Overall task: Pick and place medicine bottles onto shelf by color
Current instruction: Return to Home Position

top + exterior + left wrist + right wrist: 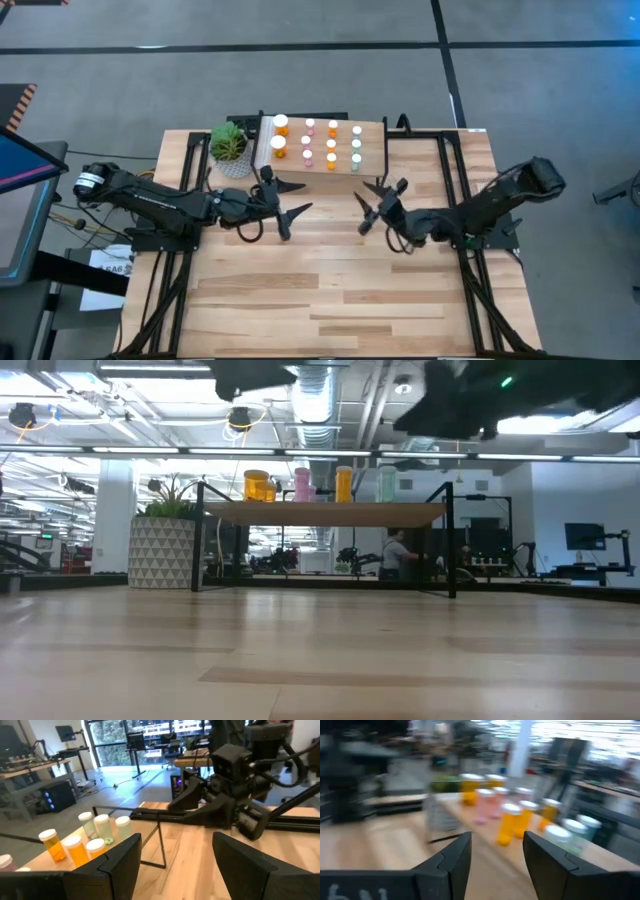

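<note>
Plank tabletop (330, 290), near half: boards with no bottle visible on them. Mid-table: my left gripper (303, 197) and right gripper (364, 203), tips facing each other, both about half open and holding nothing. Far edge: shelf (374, 150) carrying the medicine bottles (331, 143), upright and white-capped, in columns by colour: larger orange at left, then pink, small orange, green-teal at right. Potted plant (229, 145) just left of it. I judge sorting finished; only parking my arms remains.

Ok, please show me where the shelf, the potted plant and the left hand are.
shelf (376, 150): high view, bare wood near its edge.
potted plant (228, 142): high view, its green leaves.
left hand (176, 840): left wrist view, midway between its open fingertips.
</note>
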Controlling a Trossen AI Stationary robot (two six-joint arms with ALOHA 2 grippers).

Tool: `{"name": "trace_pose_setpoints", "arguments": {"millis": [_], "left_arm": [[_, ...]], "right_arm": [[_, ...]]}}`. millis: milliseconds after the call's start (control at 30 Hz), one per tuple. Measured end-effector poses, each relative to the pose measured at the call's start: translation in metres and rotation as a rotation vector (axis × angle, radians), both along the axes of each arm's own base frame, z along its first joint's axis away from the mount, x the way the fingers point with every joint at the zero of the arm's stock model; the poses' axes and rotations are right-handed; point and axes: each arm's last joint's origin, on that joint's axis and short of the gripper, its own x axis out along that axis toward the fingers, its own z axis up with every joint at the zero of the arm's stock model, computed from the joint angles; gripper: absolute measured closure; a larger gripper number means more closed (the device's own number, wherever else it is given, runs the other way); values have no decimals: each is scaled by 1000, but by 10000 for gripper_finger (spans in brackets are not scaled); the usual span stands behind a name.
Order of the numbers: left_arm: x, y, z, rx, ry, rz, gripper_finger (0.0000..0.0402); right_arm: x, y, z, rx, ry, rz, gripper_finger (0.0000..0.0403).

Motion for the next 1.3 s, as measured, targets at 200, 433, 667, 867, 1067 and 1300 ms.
{"name": "trace_pose_setpoints", "arguments": {"millis": [200,433,667,867,1067,1300], "left_arm": [[-25,-12,20,17,-27,-56,168],[-58,-22,44,68,-83,-135,168],[-95,-11,52,10,-94,-152,171],[-119,-6,32,-36,-200,-218,220],[-141,1,11,-94,-281,-250,301],[-160,6,-15,-71,-303,-277,394]], "right_arm": [[-32,25,24,-10,78,298,217],[-79,21,54,56,77,629,262],[-130,1,64,107,121,761,328],[-168,-12,59,47,21,872,375],[-203,-27,48,-13,-163,952,397],[-200,-22,50,-120,-168,1036,385]]}}
